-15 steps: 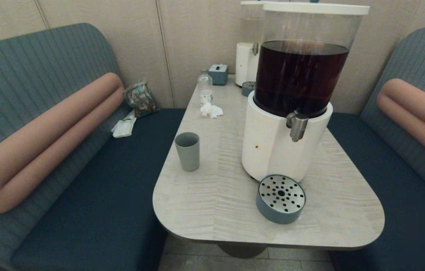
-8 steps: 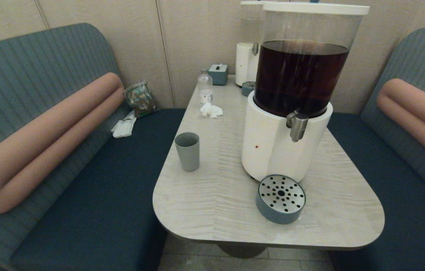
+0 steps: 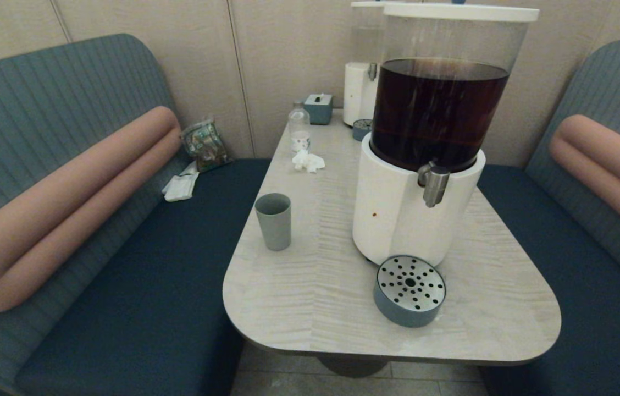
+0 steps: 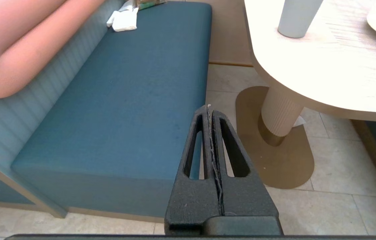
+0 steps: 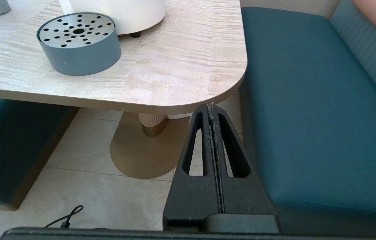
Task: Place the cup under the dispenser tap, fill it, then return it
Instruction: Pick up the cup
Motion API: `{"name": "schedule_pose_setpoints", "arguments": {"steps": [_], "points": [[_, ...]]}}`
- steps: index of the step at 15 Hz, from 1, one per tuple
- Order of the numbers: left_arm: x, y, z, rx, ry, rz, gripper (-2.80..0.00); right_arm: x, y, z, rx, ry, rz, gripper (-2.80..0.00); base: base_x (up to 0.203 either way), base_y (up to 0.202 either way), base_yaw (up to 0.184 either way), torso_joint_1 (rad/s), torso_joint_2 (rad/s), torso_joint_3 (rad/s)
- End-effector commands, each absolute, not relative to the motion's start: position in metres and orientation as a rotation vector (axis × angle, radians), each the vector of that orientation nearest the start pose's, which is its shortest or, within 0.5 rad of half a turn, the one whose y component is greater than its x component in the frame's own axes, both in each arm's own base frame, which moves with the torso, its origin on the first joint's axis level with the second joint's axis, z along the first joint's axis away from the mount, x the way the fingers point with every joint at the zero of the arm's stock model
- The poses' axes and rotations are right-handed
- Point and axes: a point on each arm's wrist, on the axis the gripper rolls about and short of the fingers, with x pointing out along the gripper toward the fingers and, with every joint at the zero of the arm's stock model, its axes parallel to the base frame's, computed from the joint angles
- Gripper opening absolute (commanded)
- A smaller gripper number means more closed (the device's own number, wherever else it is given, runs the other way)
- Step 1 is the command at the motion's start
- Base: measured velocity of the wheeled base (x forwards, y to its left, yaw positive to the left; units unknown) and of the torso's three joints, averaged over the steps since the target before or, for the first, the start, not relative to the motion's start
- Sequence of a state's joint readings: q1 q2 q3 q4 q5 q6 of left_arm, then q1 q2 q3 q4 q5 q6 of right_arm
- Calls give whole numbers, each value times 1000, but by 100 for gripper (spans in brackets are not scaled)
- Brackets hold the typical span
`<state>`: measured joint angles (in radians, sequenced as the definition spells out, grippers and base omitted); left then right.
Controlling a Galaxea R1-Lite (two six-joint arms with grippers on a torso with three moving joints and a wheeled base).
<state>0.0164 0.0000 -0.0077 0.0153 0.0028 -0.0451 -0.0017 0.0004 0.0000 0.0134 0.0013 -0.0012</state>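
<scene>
While tapered, matte cup, ribbed table

Head looks down on table; low wrists share its edge.

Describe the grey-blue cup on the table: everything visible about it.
The cup is a small, plain, matte grey-blue tumbler with no handle, tapering slightly toward its base. It stands upright with its mouth open upward, and the inside looks empty. It rests on the pale wood-grain table near the table's left edge, well apart from the dispenser's white base and not under the dispenser tap. Nothing touches it but the tabletop; no gripper is near it.
</scene>
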Motion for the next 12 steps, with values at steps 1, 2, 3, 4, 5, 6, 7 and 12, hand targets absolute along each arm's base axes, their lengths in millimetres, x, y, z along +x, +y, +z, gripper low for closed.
{"name": "schedule_pose_setpoints", "arguments": {"steps": [1, 2, 3, 4, 5, 6, 7, 12], "points": [[-23, 0, 76, -45, 9, 20, -280, -23, 0, 74, -2, 15, 0, -280, 0, 0, 0, 0, 0, 0], [-23, 0, 76, -46, 9, 20, -280, -23, 0, 74, -2, 15, 0, -280, 0, 0, 0, 0, 0, 0], [-23, 0, 76, -45, 9, 20, -280, -23, 0, 74, -2, 15, 0, -280, 0, 0, 0, 0, 0, 0], [-23, 0, 76, -46, 9, 20, -280, -23, 0, 74, -2, 15, 0, -280, 0, 0, 0, 0, 0, 0], [-23, 0, 76, -37, 14, 19, -280, -23, 0, 74, -2, 15, 0, -280, 0, 0, 0, 0, 0, 0], [-23, 0, 77, -44, -2, 22, -280, -23, 0, 74, -2, 16, 0, -280, 0, 0, 0, 0, 0, 0], [-23, 0, 77, -57, -11, 24, -280, -23, 0, 74, -2, 15, 0, -280, 0, 0, 0, 0, 0, 0], [-35, 0, 128, -110, -135, 20, -280, -23, 0, 74, -2, 15, 0, -280, 0, 0, 0, 0, 0, 0]]}}
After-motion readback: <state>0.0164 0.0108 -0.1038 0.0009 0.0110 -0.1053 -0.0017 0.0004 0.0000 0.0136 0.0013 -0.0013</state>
